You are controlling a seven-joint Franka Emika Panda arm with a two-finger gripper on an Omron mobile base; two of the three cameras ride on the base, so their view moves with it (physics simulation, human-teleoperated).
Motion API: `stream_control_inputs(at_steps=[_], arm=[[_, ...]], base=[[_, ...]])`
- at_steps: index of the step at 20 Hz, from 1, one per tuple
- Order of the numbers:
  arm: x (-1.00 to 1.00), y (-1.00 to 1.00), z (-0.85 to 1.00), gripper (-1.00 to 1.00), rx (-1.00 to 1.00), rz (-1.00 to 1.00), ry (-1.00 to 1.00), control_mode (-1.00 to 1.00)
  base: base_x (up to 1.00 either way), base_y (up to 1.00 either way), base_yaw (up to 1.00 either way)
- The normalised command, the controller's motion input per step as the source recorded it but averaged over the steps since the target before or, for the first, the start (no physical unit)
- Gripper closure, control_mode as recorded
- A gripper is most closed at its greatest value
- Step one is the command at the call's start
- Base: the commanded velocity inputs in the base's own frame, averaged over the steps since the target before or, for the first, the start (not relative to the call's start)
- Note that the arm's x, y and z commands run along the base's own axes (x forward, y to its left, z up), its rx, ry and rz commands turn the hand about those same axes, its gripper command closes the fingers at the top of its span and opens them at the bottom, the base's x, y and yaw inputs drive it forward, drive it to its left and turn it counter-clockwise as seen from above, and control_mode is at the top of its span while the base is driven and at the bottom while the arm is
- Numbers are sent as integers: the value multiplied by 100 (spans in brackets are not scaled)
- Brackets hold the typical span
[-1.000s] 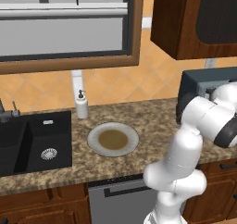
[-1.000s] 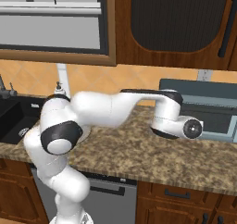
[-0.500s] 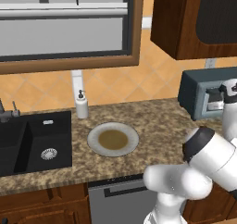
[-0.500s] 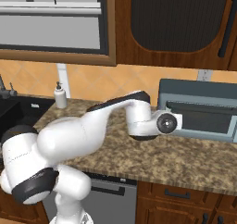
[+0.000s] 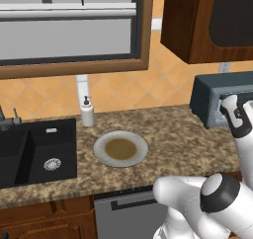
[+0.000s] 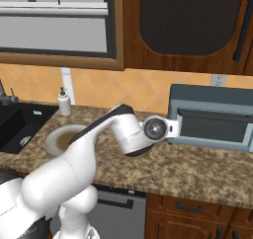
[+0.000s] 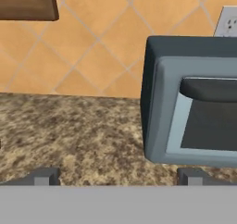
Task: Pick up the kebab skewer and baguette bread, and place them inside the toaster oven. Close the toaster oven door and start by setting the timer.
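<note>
The blue-grey toaster oven point(image 6: 211, 115) stands on the counter at the right, against the tiled wall. Its door point(image 7: 203, 121) is shut, with the dark bar handle point(image 7: 209, 89) along the top of the glass. My gripper point(image 7: 118, 178) is open and holds nothing; it hovers over the counter, facing the oven's left front corner. My hand point(image 6: 158, 128) sits just left of the oven point(image 5: 215, 99), at door height. The kebab skewer and the baguette bread are out of view.
A grey plate point(image 5: 99, 154) with a brownish centre lies mid-counter. A soap dispenser point(image 5: 87, 111) stands behind it, and a black sink point(image 5: 34, 154) lies to the left. Dark wall cabinets point(image 6: 188, 25) hang above the oven. A wall socket point(image 7: 226, 21) sits behind it.
The arm has folded down and swung, carrying the hand leftward from the middle of the oven's front to its left edge. The jaws have stayed open. The oven and the plate have not moved.
</note>
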Motion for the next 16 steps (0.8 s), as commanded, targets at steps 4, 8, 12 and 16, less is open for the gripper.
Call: stream_control_inputs(at_steps=[4, 8, 12, 16], arm=[[-23, 0, 2, -100, 0, 0, 4, -100], [-14, 0, 2, -100, 0, -8, 2, -100], [-16, 0, 0, -100, 0, -8, 0, -100], [0, 10, 2, -100, 0, -10, 1, -100]], base=[[0, 0, 0], [0, 0, 0], [0, 0, 0], [0, 0, 0]])
